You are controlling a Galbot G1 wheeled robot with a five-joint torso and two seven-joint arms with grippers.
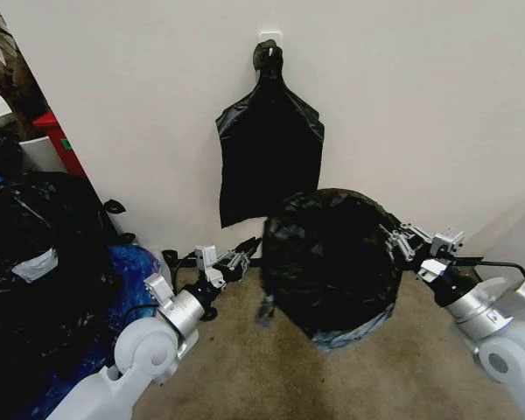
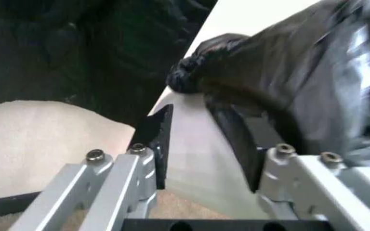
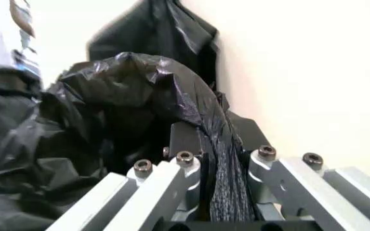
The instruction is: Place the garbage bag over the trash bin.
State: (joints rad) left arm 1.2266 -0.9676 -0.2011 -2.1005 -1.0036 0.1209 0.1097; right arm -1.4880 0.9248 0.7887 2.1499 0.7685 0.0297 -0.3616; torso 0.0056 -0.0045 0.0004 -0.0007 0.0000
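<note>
While the right gripper (image 3: 220, 166) clenches its jaws on the right edge of the garbage bag (image 1: 331, 262) and the left gripper (image 1: 245, 251) waits released beside it, the thin bag, held above the carpet, could rip if tugged.

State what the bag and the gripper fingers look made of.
Bag: thin black plastic film, glossy; it crinkles and catches highlights. Right gripper fingers: probably bare metal, matte silver with dark screws, pinching a bag fold. No bin visible under the bag.
</note>
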